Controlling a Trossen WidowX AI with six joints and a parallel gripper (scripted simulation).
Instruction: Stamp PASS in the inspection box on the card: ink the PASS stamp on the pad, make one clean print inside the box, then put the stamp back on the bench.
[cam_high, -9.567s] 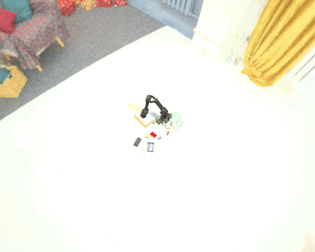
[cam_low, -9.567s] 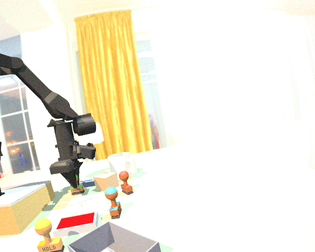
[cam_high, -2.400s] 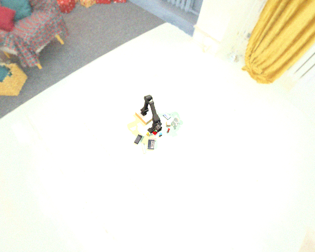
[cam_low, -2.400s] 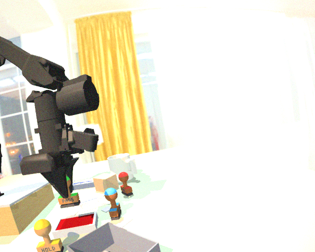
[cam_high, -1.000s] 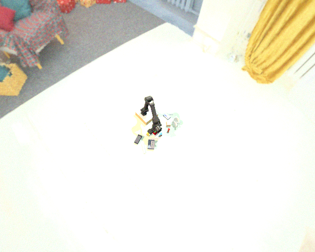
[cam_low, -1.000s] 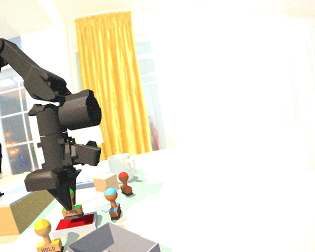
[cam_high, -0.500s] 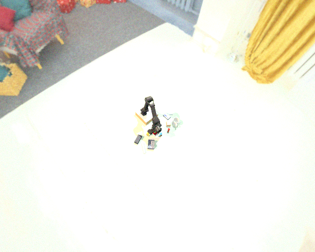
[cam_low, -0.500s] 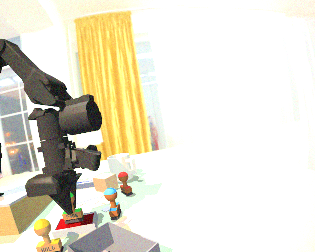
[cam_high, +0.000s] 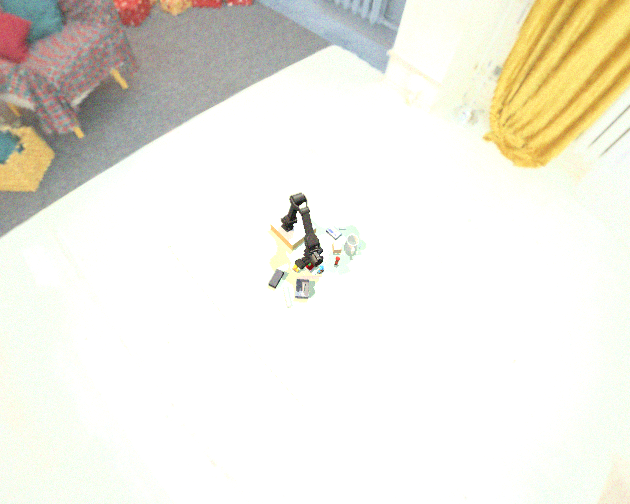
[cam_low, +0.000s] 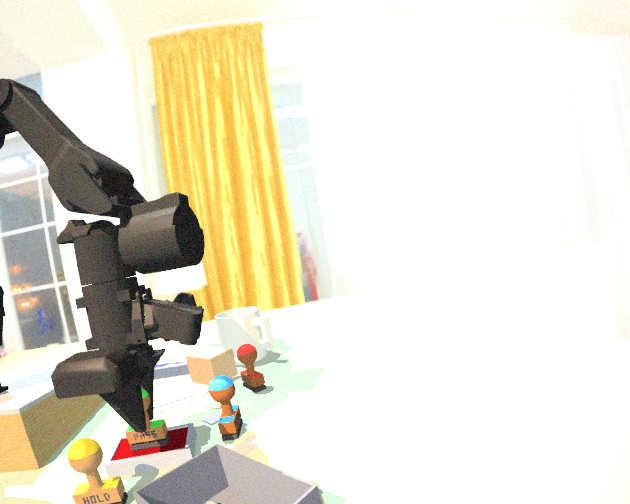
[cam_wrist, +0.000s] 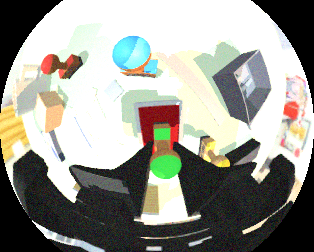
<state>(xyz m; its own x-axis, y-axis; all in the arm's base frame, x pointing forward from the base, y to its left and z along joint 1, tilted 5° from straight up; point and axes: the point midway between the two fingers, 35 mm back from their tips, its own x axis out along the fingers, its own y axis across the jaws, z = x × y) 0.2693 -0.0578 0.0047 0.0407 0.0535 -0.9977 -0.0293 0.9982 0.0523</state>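
Observation:
My gripper (cam_low: 145, 423) (cam_wrist: 162, 145) is shut on the PASS stamp (cam_low: 147, 434) (cam_wrist: 165, 166), which has a green knob and a green-topped wooden base. The stamp is upright. Its dark underside is over the red ink pad (cam_low: 177, 440) (cam_wrist: 159, 114), touching it or very slightly above; I cannot tell which. The pad sits in a pale tray-like case. Pale paper with thin blue lines lies beyond the pad in the exterior view, washed out by glare; the inspection box cannot be made out.
A yellow HOLD stamp (cam_low: 98, 489) stands near the pad. A blue-knobbed stamp (cam_low: 221, 389) (cam_wrist: 131, 51) and a red-knobbed stamp (cam_low: 246, 354) (cam_wrist: 49, 64) stand on its other side. A wooden block (cam_low: 211, 366) (cam_wrist: 49, 112), a white mug (cam_low: 236, 333) and an open grey bin (cam_low: 183, 479) (cam_high: 302, 289) are also around.

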